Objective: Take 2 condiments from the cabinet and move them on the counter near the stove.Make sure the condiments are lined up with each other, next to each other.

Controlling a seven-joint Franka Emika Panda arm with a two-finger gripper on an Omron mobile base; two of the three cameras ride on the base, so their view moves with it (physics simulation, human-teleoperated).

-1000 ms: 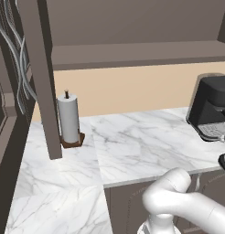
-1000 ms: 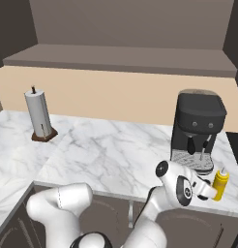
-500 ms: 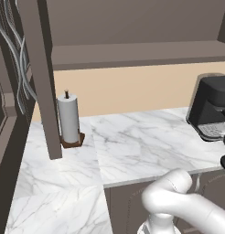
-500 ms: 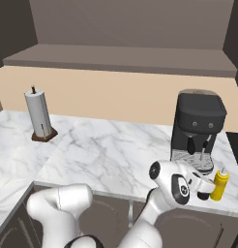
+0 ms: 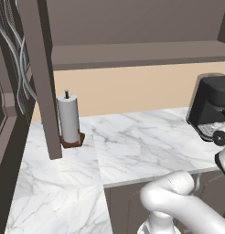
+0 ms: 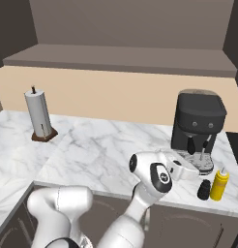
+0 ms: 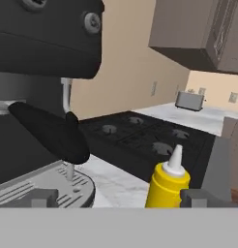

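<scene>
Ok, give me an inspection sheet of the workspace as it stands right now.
Surface: white marble counter, nothing spilled.
Job's things: yellow squeeze bottle and black bottle upright, side by side at the counter's front edge, before the coffee machine; stove just beyond them.
Cabinet: shelf board bare.
Clutter: paper-towel roll on its stand.
Gripper: jaws open, holding nothing, yellow bottle ahead between them.
Cables: grey bundle left of the cabinet panel.
Surroundings: toaster on the far counter.

Even flat rendered light, sharp, faint shadows.
</scene>
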